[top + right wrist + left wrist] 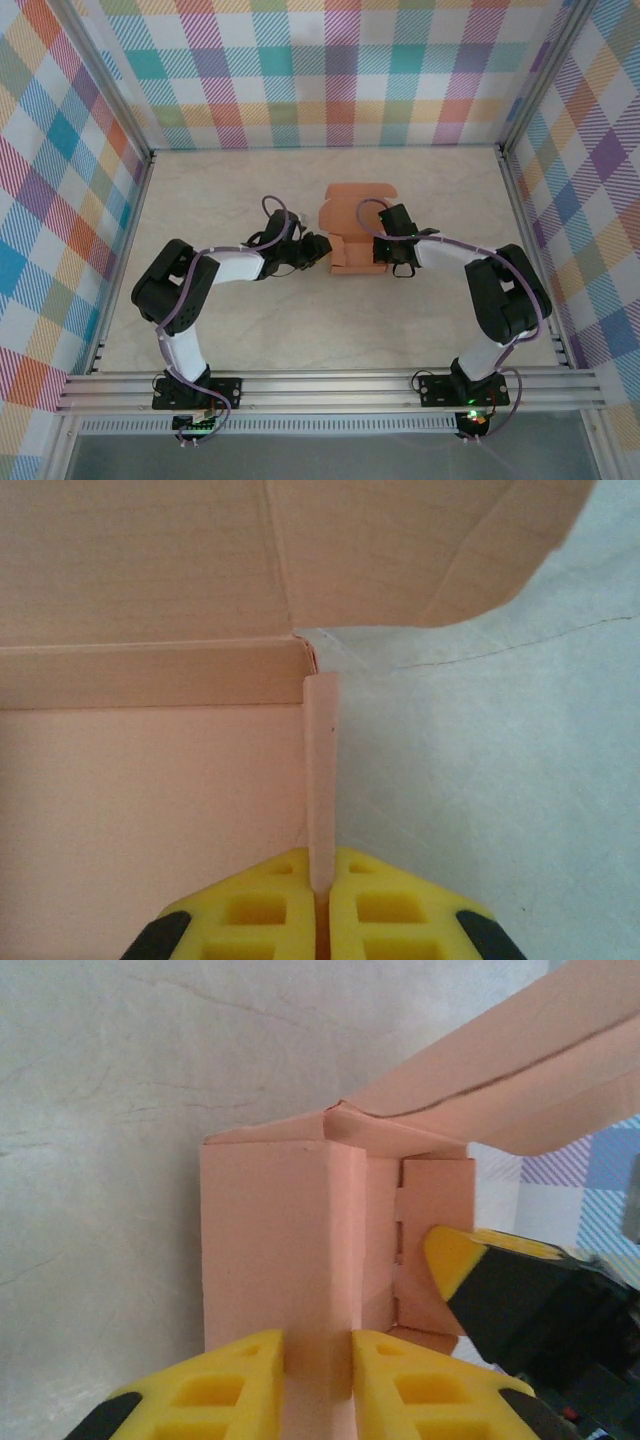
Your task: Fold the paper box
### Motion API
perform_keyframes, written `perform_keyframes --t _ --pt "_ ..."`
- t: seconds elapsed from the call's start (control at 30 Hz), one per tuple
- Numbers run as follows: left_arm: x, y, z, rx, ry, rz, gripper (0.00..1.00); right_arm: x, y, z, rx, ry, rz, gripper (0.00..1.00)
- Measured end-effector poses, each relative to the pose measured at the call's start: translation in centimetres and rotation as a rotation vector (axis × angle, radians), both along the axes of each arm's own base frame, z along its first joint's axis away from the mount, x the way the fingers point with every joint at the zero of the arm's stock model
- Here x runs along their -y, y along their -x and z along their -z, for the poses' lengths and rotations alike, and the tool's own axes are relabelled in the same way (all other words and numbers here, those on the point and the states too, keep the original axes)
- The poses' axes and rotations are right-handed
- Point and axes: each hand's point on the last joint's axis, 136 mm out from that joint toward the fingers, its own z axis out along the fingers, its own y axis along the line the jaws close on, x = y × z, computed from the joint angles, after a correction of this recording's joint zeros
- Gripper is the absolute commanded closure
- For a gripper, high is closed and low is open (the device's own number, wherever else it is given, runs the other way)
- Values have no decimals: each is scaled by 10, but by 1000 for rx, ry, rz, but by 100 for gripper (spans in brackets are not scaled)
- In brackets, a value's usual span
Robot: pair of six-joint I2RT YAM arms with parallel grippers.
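step: walls up on paper box (350,240), mid-frame | left gripper (318,1375): part open at a wall, right gripper (320,875): pinching a wall | next: likely tuck flaps inward

Lab booth: plaid walls (320,70), aluminium frame (330,390)

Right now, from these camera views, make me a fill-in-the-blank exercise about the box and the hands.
The left hand is part open at the paper box's ___ side. The right hand pinches the opposite side, so only ___ hand holds it. Their fingers are coloured ___. Answers: left, one, yellow.
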Motion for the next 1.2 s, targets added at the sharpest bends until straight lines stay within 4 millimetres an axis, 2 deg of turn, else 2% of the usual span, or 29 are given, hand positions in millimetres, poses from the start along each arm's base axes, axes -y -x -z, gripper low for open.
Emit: perform_keyframes --t 0.17,0.37,0.57,0.8,0.9,1.07,1.2 --pt "1 4 14 -45 -48 16 78 0 3 0 14 63 -4 93" --pt "9 0 15 -36 -129 33 78 5 4 0 22 98 23 93" --pt "10 1 15 2 -307 43 79 4 7 0 19 104 37 94" --pt "1 11 18 47 -577 65 81 -3 9 0 14 82 38 94" --pt "-3 13 17 66 -680 76 79 -7 10 0 13 68 32 94" --pt "-7 18 23 70 -776 97 74 -12 10 0 10 39 28 94" --pt "-9 21 32 47 -806 106 78 -15 10 0 10 15 31 94"
